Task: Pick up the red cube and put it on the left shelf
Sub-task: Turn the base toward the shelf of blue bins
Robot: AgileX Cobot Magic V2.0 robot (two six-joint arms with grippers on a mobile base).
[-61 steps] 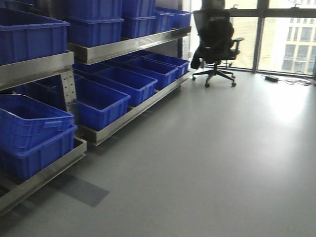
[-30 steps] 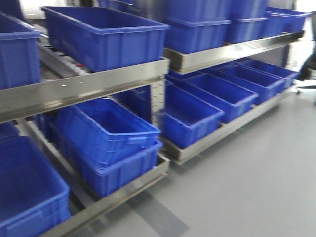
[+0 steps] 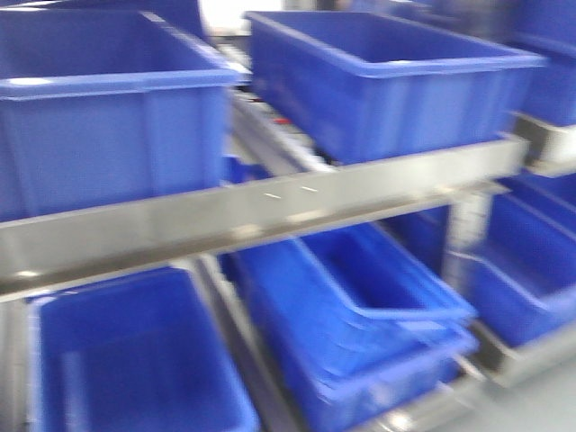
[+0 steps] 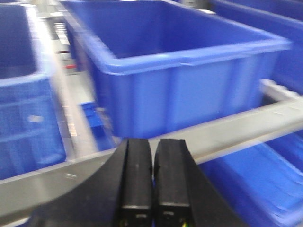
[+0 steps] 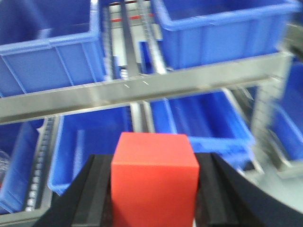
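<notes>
Between the black fingers [image 5: 97, 189] of the right gripper [image 5: 154, 191], the red cube [image 5: 154, 175] is clamped, one finger pressed to each side, its top and front faces exposed. The cube is held in the air in front of the left shelf [image 5: 142, 87] and touches no part of it. The shelf's steel front rail runs across the right wrist view beyond the cube, with an upper blue crate [image 5: 222, 33] above the rail and a lower blue crate [image 5: 90, 142] below it. The left gripper [image 4: 152, 161] has its two black pads [image 4: 137, 175] pressed together with only a thin seam between them and nothing held. It points at the same rail [image 4: 227, 137], above which stands a large open crate [image 4: 189, 71]. The front-facing view is blurred. It shows the rail [image 3: 270, 211] crossing the frame on a slight slant, two crates side by side on the upper tier [image 3: 108, 117], one crate on the lower tier at left [image 3: 135, 360] and a nested stack of crates [image 3: 360, 315] beside it. The lower-left crate and the top one of the stack look empty; whether the upper-tier crates hold anything cannot be told.
</notes>
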